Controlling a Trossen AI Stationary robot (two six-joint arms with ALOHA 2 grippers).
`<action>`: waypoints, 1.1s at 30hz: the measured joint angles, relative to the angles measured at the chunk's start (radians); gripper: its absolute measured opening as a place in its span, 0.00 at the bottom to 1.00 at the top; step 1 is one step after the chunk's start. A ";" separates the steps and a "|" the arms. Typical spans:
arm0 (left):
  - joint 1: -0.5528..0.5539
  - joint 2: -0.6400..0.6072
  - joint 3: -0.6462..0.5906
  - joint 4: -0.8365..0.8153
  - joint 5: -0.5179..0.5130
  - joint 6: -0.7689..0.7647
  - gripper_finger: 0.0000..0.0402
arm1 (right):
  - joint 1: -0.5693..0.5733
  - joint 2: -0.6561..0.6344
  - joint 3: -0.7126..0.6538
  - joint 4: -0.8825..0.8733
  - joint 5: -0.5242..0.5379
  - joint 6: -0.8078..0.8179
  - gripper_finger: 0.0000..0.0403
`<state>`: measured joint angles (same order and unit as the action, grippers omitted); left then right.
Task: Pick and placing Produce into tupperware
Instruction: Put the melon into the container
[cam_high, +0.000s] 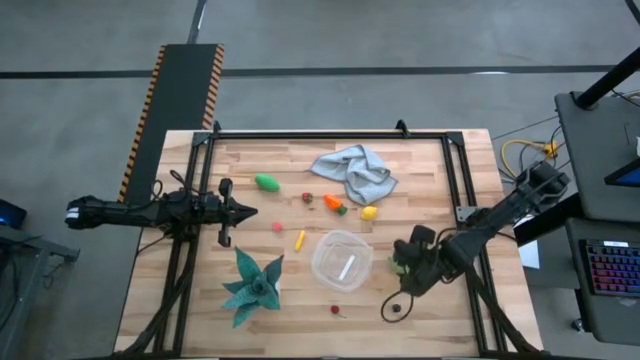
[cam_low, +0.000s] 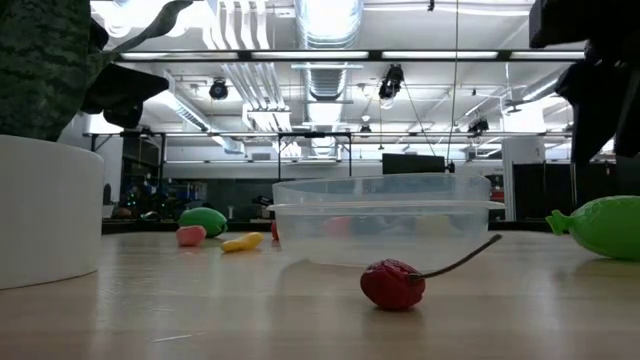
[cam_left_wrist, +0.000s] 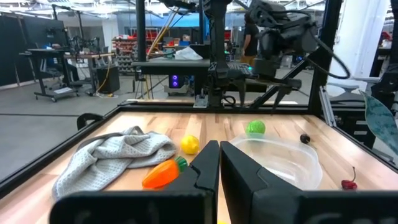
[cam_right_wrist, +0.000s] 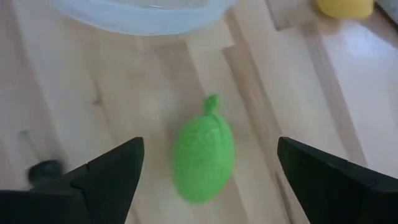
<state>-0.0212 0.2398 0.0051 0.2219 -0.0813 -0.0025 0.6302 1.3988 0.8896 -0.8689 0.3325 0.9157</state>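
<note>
High view, looking straight down: the tupperware (cam_high: 342, 260) is sitting near the middle of the wooden table (cam_high: 440, 310), toward its near edge, and it is holding no produce; only a pale streak is showing on its clear floor. The right gripper (cam_high: 402, 266) is hanging just right of the container, over a green fruit (cam_high: 399, 264); in the right wrist view its two dark fingers (cam_right_wrist: 106, 171) are standing wide apart on either side of that green fruit (cam_right_wrist: 204, 153), not touching it, with the container's rim (cam_right_wrist: 143, 15) beyond. The left gripper (cam_high: 246, 211) is waiting over the left part of the table, and in the left wrist view its fingers (cam_left_wrist: 205, 171) are lying together with only a thin slit between them. The remaining produce is lying scattered on the bare wood: a green piece (cam_high: 267, 182) far left of the container, a pink piece (cam_high: 278, 227) and a yellow piece (cam_high: 299, 239) between it and the container, a carrot (cam_high: 334, 203) and a yellow lemon (cam_high: 369, 212) just beside the grey-blue cloth (cam_high: 355, 170) on the far side, a dark piece (cam_high: 397, 307) near the right gripper, and a red cherry (cam_high: 335, 310) near the front edge. In the low view the cherry (cam_low: 393, 285) is resting in front of the container (cam_low: 385, 218), its stem pointing right. A teal spiky plant (cam_high: 252, 285) is standing left of the container.
</note>
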 joint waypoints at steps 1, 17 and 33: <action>0.000 0.003 0.000 0.001 0.000 0.000 0.00 | -0.007 -0.009 -0.017 0.009 0.000 0.000 0.90; 0.000 0.036 0.000 0.001 -0.001 0.008 0.00 | -0.114 0.034 -0.144 0.204 -0.154 -0.128 0.90; 0.000 0.053 0.000 0.000 -0.002 0.008 0.00 | -0.132 0.051 -0.253 0.367 -0.206 -0.112 0.89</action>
<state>-0.0212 0.2928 0.0051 0.2222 -0.0830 0.0059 0.4984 1.4498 0.6369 -0.5016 0.1261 0.8038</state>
